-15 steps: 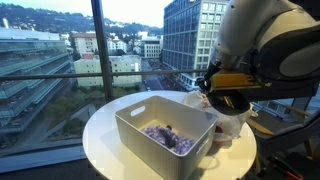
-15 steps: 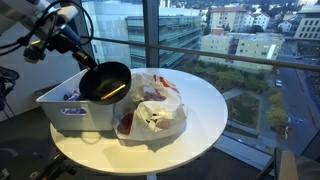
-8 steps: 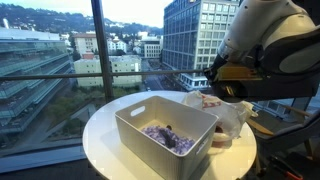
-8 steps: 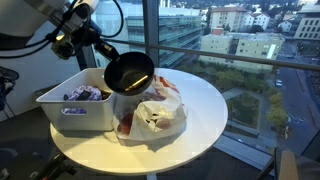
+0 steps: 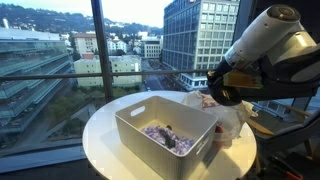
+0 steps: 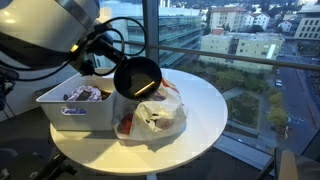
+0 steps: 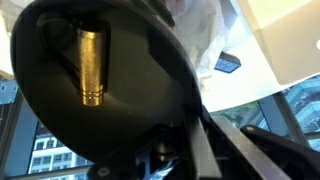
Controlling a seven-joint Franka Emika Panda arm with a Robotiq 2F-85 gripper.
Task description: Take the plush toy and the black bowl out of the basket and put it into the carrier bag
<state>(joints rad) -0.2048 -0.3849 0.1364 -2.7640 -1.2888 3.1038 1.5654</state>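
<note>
In an exterior view, the gripper was clamped on the black bowl, up over the carrier bag. In an exterior view, the black bowl hung tilted above the carrier bag (basket just beside it) on the table. Wrist view: the black bowl filled the left and middle of the frame.

Daylight from the windows backlights both exterior views, and the white surface is evenly lit under soft shadows. The near robot arm, upper left, is out of focus. In the wrist view, the black bowl looms dark and blurred with a warm glint, and the upper right is overexposed.
</note>
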